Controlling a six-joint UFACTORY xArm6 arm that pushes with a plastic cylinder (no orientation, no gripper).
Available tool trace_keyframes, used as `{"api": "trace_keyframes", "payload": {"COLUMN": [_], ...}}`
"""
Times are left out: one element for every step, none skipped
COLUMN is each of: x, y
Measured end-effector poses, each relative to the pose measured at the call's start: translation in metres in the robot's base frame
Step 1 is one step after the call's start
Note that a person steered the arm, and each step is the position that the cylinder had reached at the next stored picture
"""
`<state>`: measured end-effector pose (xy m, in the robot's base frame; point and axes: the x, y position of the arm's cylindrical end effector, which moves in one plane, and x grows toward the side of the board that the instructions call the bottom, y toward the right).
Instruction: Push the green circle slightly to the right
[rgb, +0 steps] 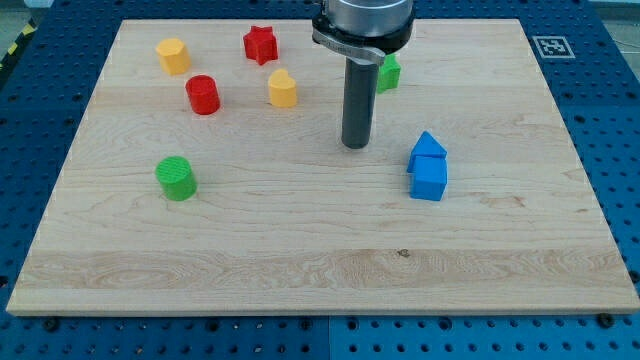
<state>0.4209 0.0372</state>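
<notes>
The green circle (177, 178) is a short green cylinder on the wooden board (320, 250), at the view's left, a little below the middle. My tip (356, 145) rests on the board near the centre, far to the right of the green circle and apart from it. The nearest blocks to the tip are two blue blocks to its right.
A red cylinder (202, 94), a yellow hexagon block (172, 56), a red star (260, 44) and a yellow block (283, 89) lie at the top left. A second green block (389, 72) sits partly behind the rod. A blue block (427, 148) touches a blue cube (429, 179) at the right.
</notes>
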Motion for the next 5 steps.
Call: {"api": "trace_keyframes", "payload": {"x": [-0.013, -0.013, -0.003, -0.003, -0.002], "y": [0.0, -0.016, -0.068, -0.078, -0.082]}}
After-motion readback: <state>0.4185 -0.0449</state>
